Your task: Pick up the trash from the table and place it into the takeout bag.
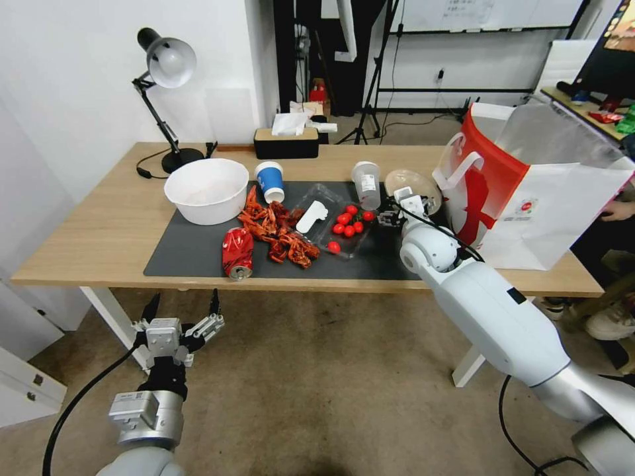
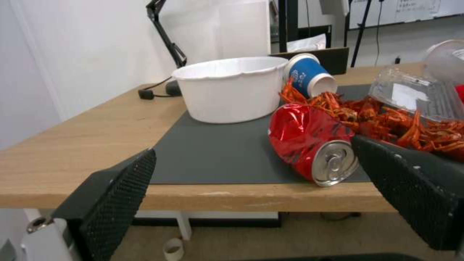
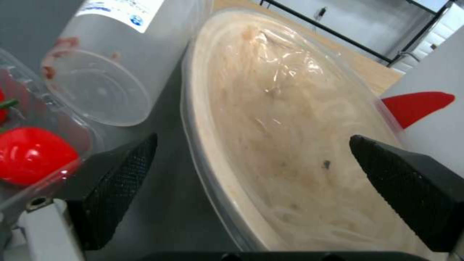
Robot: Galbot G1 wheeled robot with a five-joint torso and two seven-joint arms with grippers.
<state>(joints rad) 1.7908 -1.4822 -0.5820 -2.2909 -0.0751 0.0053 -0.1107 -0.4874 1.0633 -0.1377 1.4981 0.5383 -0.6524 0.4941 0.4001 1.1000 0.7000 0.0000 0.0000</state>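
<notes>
Head view: the takeout bag (image 1: 529, 198) stands at the surface's (image 1: 99, 238) right end, the tan lidded bowl (image 1: 413, 185) just beside it, straight ahead of the spread, empty right claw (image 1: 407, 201); the released left claw (image 1: 182, 307) hangs below the front edge.

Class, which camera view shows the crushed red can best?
The left wrist view: the crushed red can lies close, its silver end facing the camera, at the mat's front edge. The head view shows it smaller; the right wrist view faces the bowl.

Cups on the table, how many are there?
2. The blue paper cup lies on its side beside the white bowl. The clear plastic cup lies on its side behind the tomatoes.
</notes>
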